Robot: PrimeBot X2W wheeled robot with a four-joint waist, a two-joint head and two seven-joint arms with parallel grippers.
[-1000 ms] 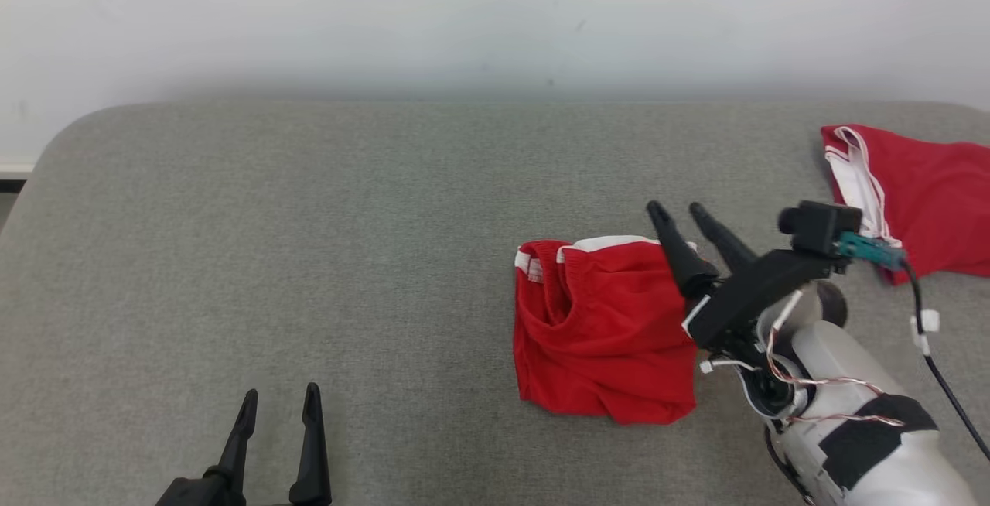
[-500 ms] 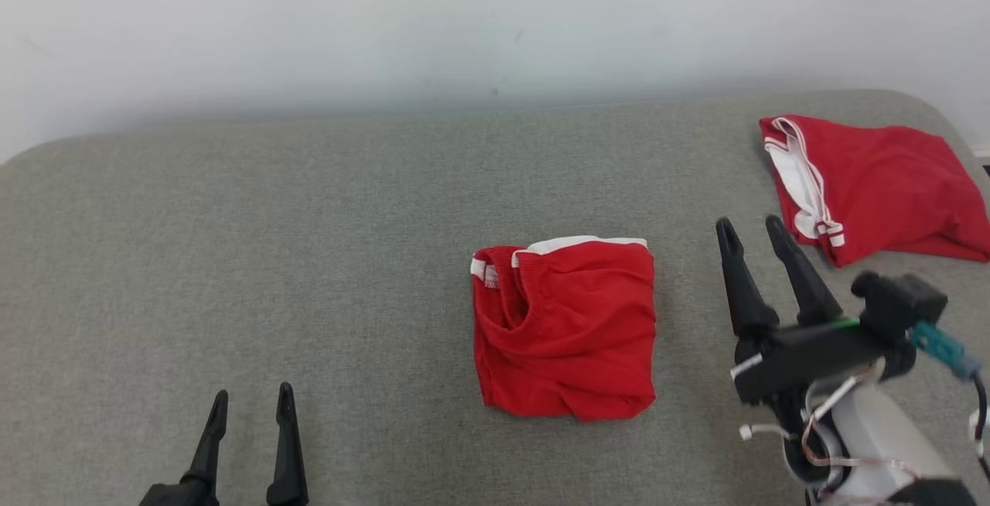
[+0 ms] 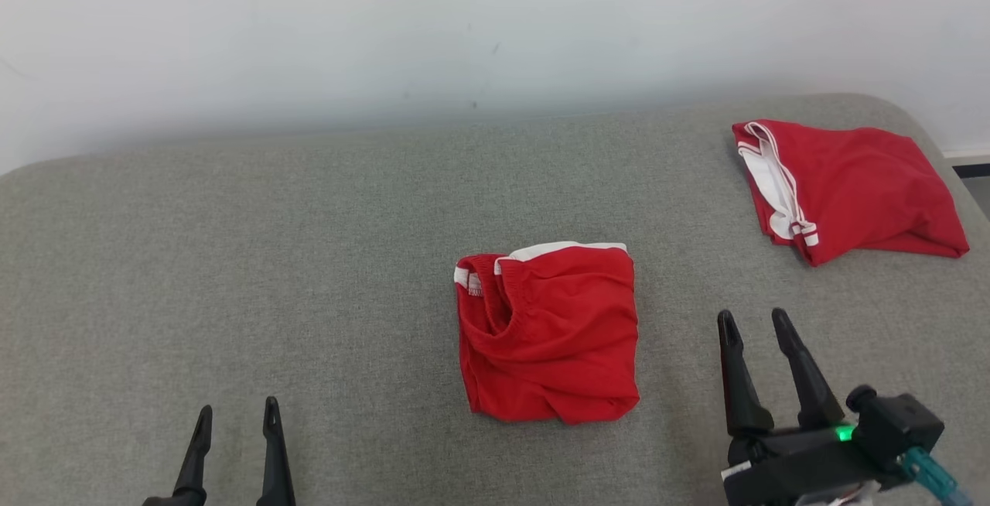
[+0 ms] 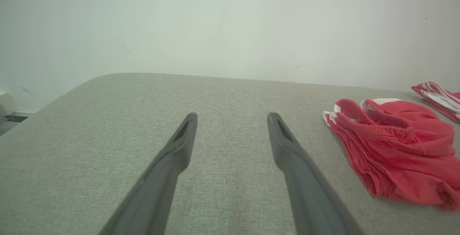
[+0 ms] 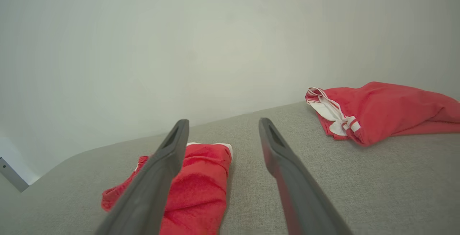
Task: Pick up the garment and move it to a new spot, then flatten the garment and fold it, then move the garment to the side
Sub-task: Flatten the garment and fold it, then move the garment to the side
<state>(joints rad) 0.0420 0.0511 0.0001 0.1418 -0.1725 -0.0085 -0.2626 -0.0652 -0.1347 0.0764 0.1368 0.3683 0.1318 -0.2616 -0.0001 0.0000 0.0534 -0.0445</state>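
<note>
Here the folded garment (image 3: 549, 332) lies on the grey cushion (image 3: 309, 258), left jaws and right jaws both spread, empty.

right fingers (image 3: 739, 374) pulled back off the garment (image 3: 553, 332)

Bright, even, diffuse light falls from above. The pale wall (image 3: 495, 26) looks washed out, with a soft band of shade along the far edge of the grey fabric surface (image 3: 309, 258). The folded red garment (image 3: 549, 336) casts only a thin, soft shadow. The wrist views bow that far edge, and the dark jaws blur near the lens.
</note>
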